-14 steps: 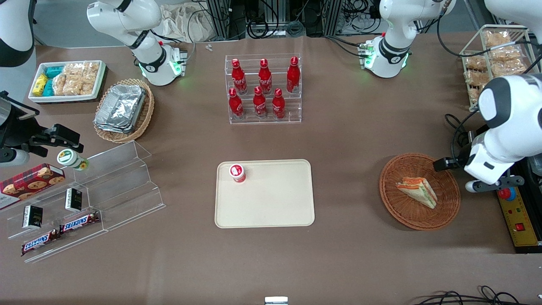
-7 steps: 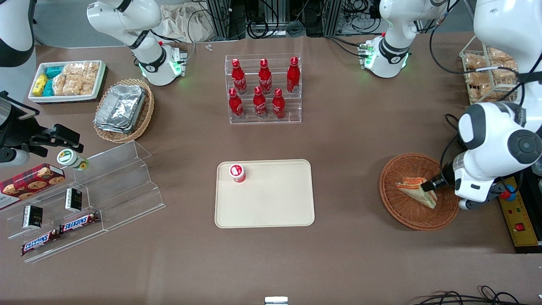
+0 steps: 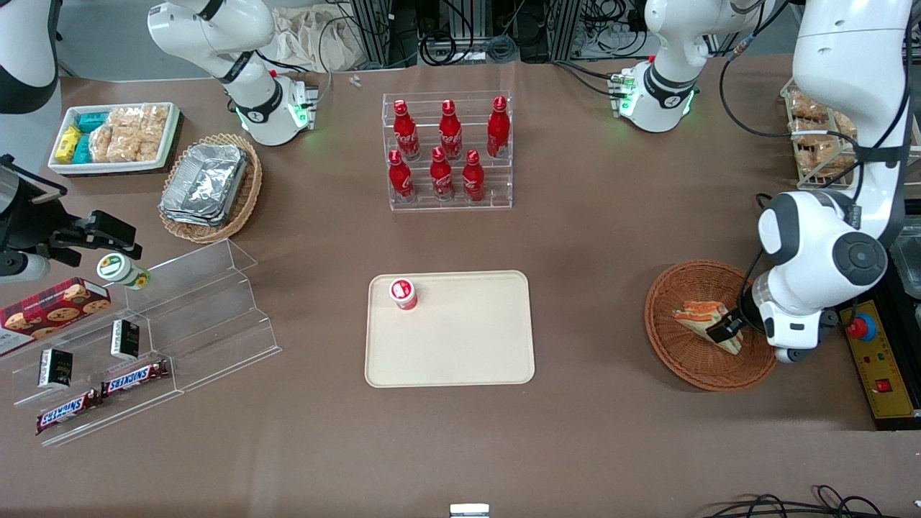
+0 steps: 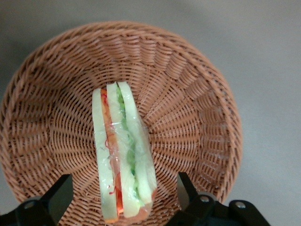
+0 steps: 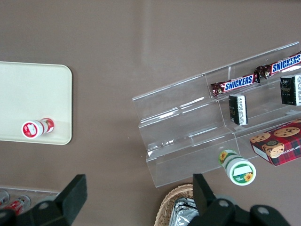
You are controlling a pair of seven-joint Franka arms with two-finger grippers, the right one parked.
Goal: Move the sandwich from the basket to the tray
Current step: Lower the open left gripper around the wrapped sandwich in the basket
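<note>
The sandwich [image 3: 700, 320] [image 4: 123, 150], a wrapped wedge of pale bread with orange and green layers, lies in the reddish-brown wicker basket [image 3: 676, 356] [image 4: 197, 108] toward the working arm's end of the table. My left gripper [image 3: 725, 329] [image 4: 123, 200] hangs low over the basket, open, its fingers still above the sandwich's wide end, neither touching it. The cream tray [image 3: 468, 345] [image 5: 28, 89] lies mid-table, nearer the front camera than the bottle rack.
A red bottle [image 3: 404, 293] stands on the tray's corner. A clear rack of red bottles [image 3: 447, 151] stands farther back. Toward the parked arm's end are clear stepped shelves [image 3: 180, 316] with snack bars, a foil-container basket [image 3: 209, 187] and a white snack tray [image 3: 115, 137]. A yellow control box [image 3: 881, 374] lies beside the basket.
My left gripper has swung from beside the basket's rim in over the basket and come down toward the sandwich's wide end, still above it. The sandwich has not moved.
</note>
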